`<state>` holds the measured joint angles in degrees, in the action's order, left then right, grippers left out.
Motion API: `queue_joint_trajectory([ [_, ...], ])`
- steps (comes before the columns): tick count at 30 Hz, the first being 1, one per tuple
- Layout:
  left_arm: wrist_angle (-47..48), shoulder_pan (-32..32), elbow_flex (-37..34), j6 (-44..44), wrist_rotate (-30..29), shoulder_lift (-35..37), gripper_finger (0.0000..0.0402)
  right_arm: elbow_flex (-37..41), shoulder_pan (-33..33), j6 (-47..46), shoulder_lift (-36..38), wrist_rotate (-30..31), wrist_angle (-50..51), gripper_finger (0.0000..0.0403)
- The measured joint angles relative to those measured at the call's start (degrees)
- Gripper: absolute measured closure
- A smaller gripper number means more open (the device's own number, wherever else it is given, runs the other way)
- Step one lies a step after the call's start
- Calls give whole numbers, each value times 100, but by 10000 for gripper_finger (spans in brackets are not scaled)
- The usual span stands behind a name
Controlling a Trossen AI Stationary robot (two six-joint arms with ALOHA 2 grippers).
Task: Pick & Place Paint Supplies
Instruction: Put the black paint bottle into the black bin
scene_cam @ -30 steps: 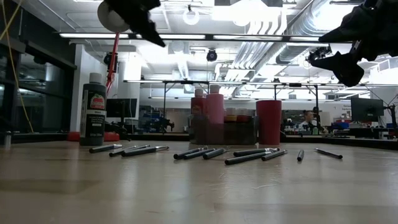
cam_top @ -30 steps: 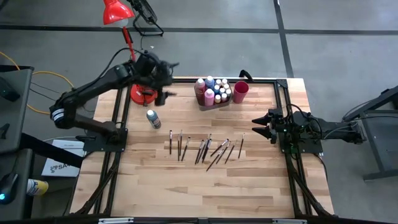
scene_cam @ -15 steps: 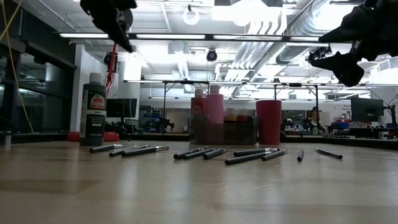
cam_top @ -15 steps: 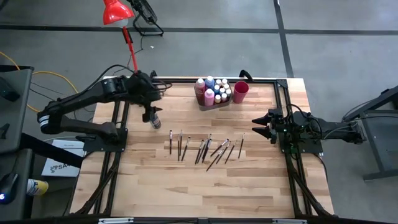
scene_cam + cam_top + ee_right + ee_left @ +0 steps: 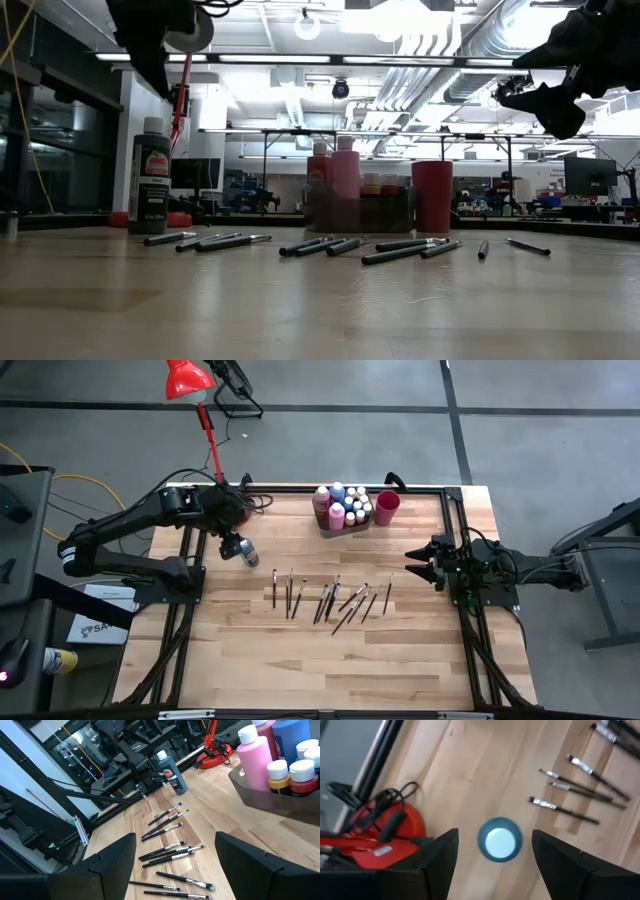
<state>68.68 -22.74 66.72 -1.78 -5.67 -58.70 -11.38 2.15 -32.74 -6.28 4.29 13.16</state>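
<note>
My left gripper (image 5: 495, 865) hangs directly above the lone dark paint bottle (image 5: 246, 551), which stands upright near the left edge of the table (image 5: 300, 650), apart from the brushes (image 5: 330, 598). Its fingers are spread apart, with the bottle's cap centred between them. The bottle's long axis is vertical, so I judge a straight descent is needed. The right gripper (image 5: 415, 563) waits partly open at the right side, much farther away.

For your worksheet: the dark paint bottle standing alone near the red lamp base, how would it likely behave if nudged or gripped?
The dark paint bottle stands tall and narrow, so it probably tips if pushed high. Its round body would likely roll once down. It looks rigid.
</note>
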Motion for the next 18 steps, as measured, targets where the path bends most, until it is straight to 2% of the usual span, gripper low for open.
queue_joint_trajectory([
  [7, -497, 563, -543, -483, -462, 413, 155, 0, 0, 1, 0, 0, 0, 137],
  [11, -1051, 948, -1160, -202, -833, 784, 155, 0, 0, 1, -1, 2, -2, 137],
  [18, -1709, 1200, -2110, 387, -1005, 1273, 155, 0, 0, 0, -1, 0, -2, 137],
])
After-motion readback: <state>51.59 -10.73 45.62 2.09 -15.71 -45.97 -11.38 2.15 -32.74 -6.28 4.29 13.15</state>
